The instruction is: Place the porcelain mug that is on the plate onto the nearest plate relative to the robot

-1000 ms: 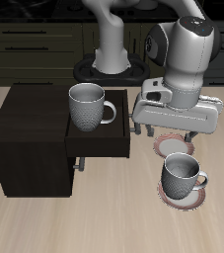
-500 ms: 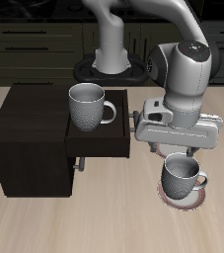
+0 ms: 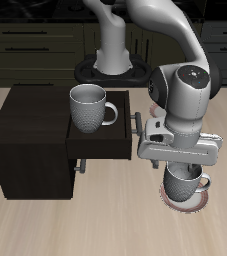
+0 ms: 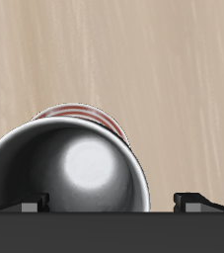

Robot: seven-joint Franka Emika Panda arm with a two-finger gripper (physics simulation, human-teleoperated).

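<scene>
The porcelain mug, grey-white and speckled, stands upright on a red-rimmed plate near the table's front edge. My gripper is open and empty right above the mug's mouth. In the wrist view the mug shows its dark inside close below, with the plate's rim beyond it. One fingertip is over the mug's opening and the other stands outside its wall. The gripper is off-centre to the mug. The other plates are mostly hidden behind my hand or out of view.
A slightly larger look-alike mug stands on the open drawer of a dark cabinet beside my gripper. The drawer's handle sticks out toward my gripper. The robot's base is at the back.
My gripper has moved toward the table's front edge and down, from over the farther plate to just above the mug. It now covers that farther plate. The mugs have not moved.
</scene>
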